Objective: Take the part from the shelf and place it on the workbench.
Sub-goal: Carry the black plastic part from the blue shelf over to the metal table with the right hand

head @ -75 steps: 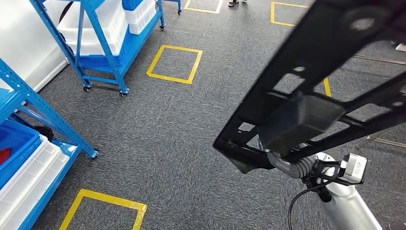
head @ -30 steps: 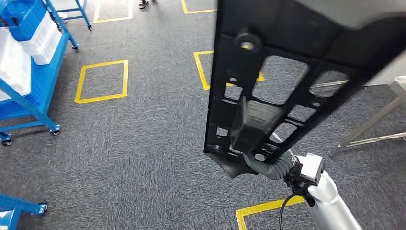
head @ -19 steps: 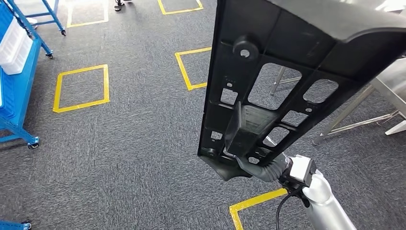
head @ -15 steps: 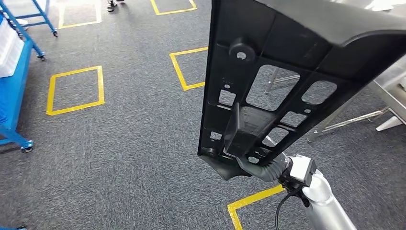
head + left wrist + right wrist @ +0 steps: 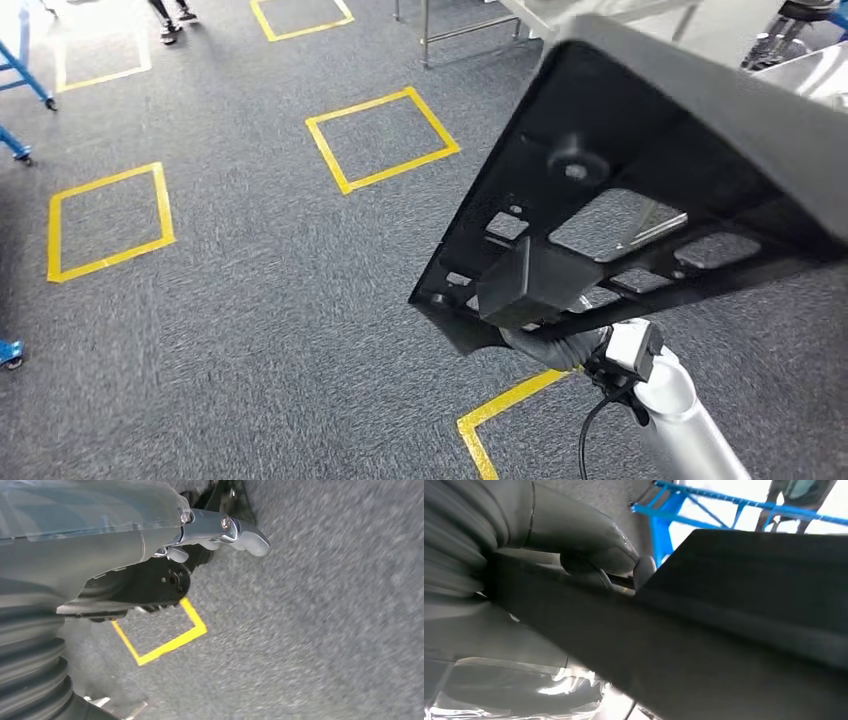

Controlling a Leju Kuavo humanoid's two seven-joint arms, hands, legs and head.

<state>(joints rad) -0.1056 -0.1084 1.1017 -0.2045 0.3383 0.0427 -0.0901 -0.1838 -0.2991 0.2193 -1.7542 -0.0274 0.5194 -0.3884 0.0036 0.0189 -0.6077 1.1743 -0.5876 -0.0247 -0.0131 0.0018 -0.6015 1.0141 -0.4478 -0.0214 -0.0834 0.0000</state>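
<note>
Right hand (image 5: 545, 345) clamped on the near end of the black part (image 5: 640, 190), held up over grey carpet (image 5: 250, 330), yellow floor squares (image 5: 380, 138) beyond, metal bench legs (image 5: 440, 30) ahead, left hand (image 5: 220, 530) holding nothing, fingers apart.

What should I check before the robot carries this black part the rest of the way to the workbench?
1. Right hand grips the black part at its lower end: ok.
2. Left hand holds nothing, fingers apart, hanging above the carpet: ok.
3. Part clear of the carpet: ok.
4. Metal workbench at the upper right, past the part: ok.
5. Free space on the bench top: cannot tell, the part hides it.
6. Person's feet far off the path: ok.
</note>
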